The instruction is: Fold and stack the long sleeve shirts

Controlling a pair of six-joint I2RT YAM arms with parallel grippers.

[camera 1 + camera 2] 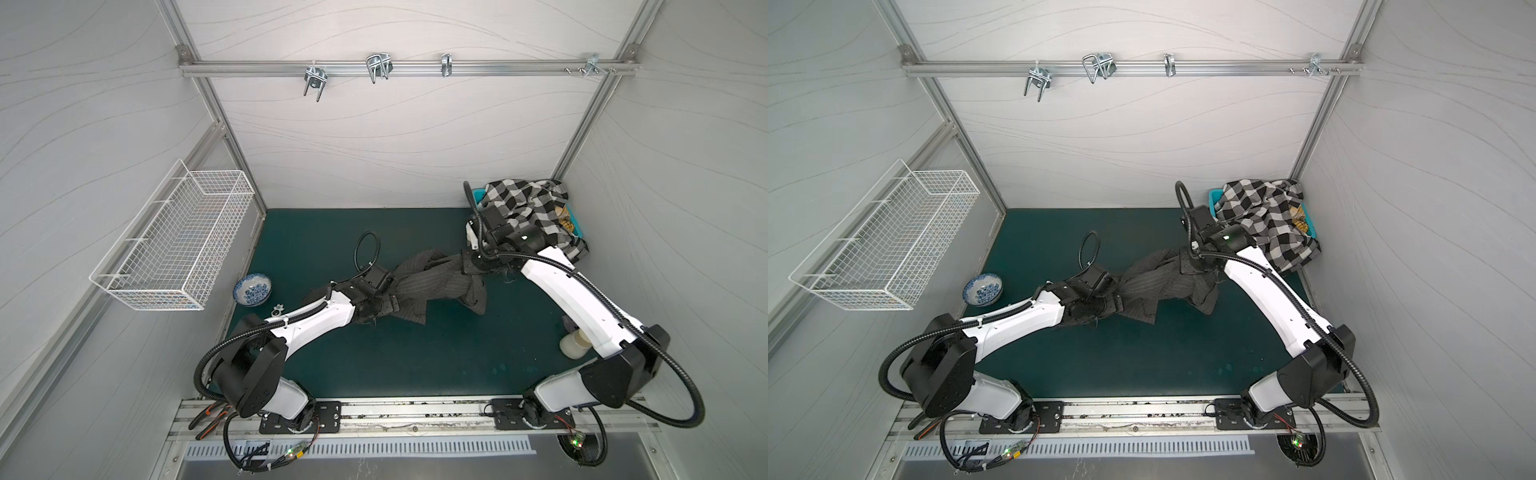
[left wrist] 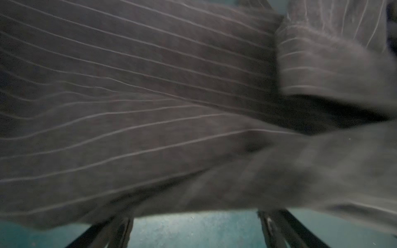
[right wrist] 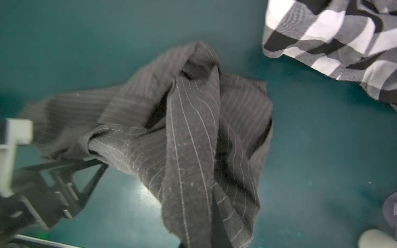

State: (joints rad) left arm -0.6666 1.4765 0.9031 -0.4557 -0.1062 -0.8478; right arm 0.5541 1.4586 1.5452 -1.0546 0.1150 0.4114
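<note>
left gripper (image 2: pixel 194 216): jaws wide apart, pinstripe shirt (image 3: pixel 193 133) draped across them | right gripper (image 1: pixel 471 266): clamped tight on that shirt's bunch

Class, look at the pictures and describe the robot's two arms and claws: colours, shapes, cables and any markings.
Both the left arm and right arm have smooth white link shells joined by bulky black joint housings. A black ribbed cable loops along each. The left claw and right claw are black with flat, angular fingers. A green light shows on the right wrist. No markings are readable.
</note>
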